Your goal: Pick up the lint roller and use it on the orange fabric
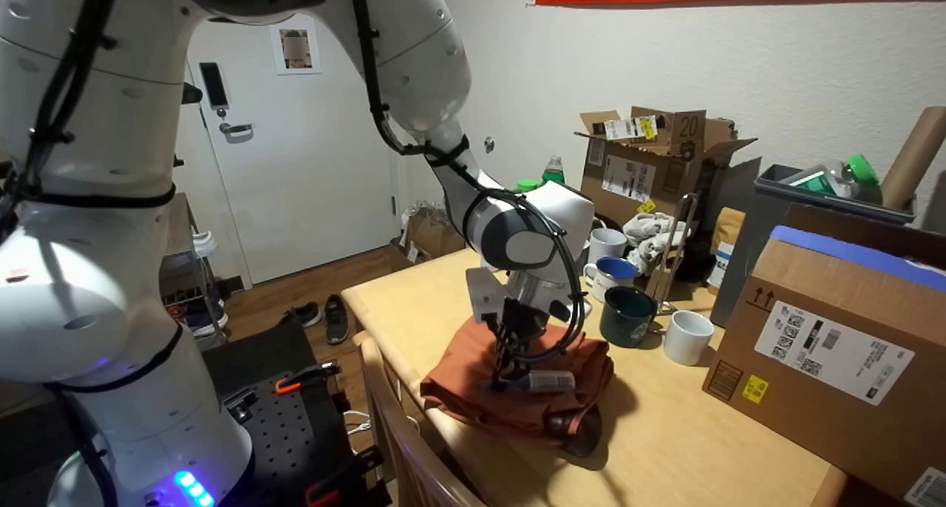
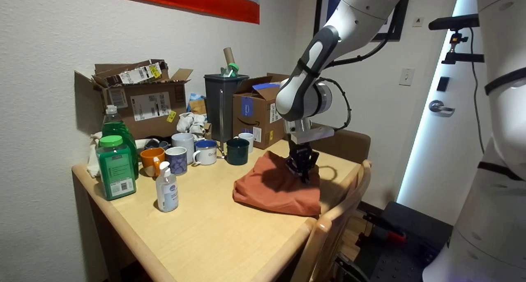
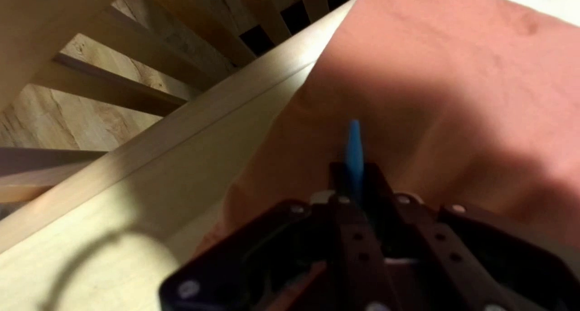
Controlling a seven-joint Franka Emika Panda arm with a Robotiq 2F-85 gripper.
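The orange fabric [image 1: 460, 378] lies rumpled and folded on the table, and it shows again in an exterior view [image 2: 267, 191] and in the wrist view [image 3: 457, 61]. Over it, my gripper [image 1: 502, 378] points downward, its fingers closed around the blue handle of the lint roller [image 3: 355, 148]. The white, labelled head of the lint roller [image 1: 553, 380] lies sideways low over the cloth; whether it presses on the cloth I cannot tell. From the opposite side, the gripper [image 2: 305, 177] hides the tool. The head is out of sight in the wrist view.
Beside the fabric stand a dark green mug [image 1: 627, 316] and a white mug [image 1: 688, 337]. A large cardboard box [image 1: 828, 352] is further along the table [image 2: 213, 228]. A wooden chair [image 2: 341, 216] backs onto the near edge. A pump bottle [image 2: 167, 191] stands apart.
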